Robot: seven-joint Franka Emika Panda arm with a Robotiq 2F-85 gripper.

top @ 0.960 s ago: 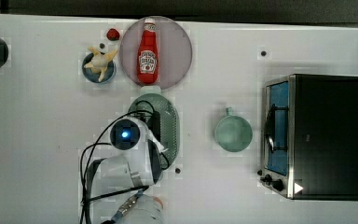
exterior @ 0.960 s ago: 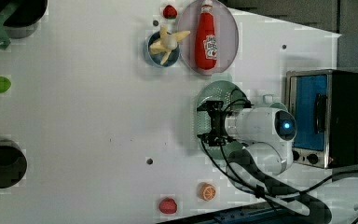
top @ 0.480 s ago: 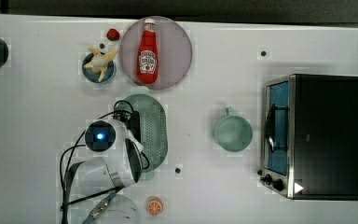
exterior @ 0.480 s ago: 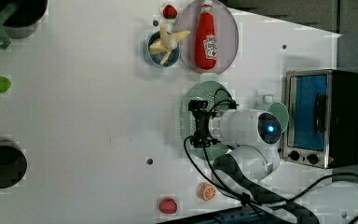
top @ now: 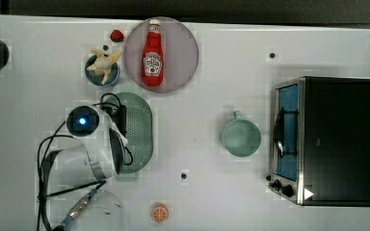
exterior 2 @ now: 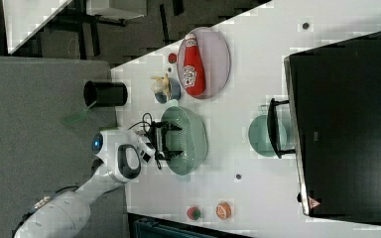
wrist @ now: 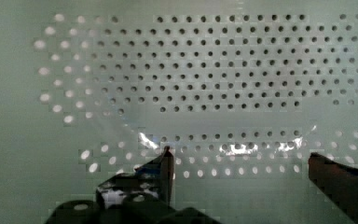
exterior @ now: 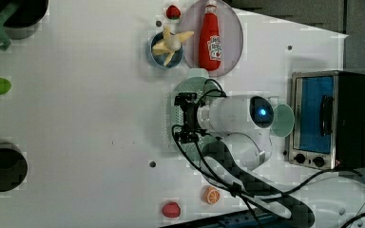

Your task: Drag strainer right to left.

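The strainer (top: 139,132), a pale mint-green oblong dotted with holes, lies on the white table (top: 212,86) just below the plate in the top view. My gripper (top: 119,121) reaches down into the half of it on the top view's left. In the wrist view its holed floor (wrist: 214,70) is close up, and my gripper (wrist: 240,163) stands open, the fingers (wrist: 165,165) spread wide inside the basin with nothing between them. The left view shows the strainer (exterior: 196,85) partly under my gripper (exterior: 184,118). In the right view my gripper (exterior 2: 166,141) sits inside the strainer (exterior 2: 191,141).
A round mint-green cup (top: 241,137) stands to the top view's right of the strainer, before a toaster oven (top: 327,139). A ketchup bottle (top: 152,53) lies on a plate (top: 183,57), beside a blue bowl (top: 103,67). An orange slice (top: 159,212) lies near the front edge.
The arm and the strainer have slid together toward the top view's left, away from the cup. The gripper has stayed open inside the strainer.
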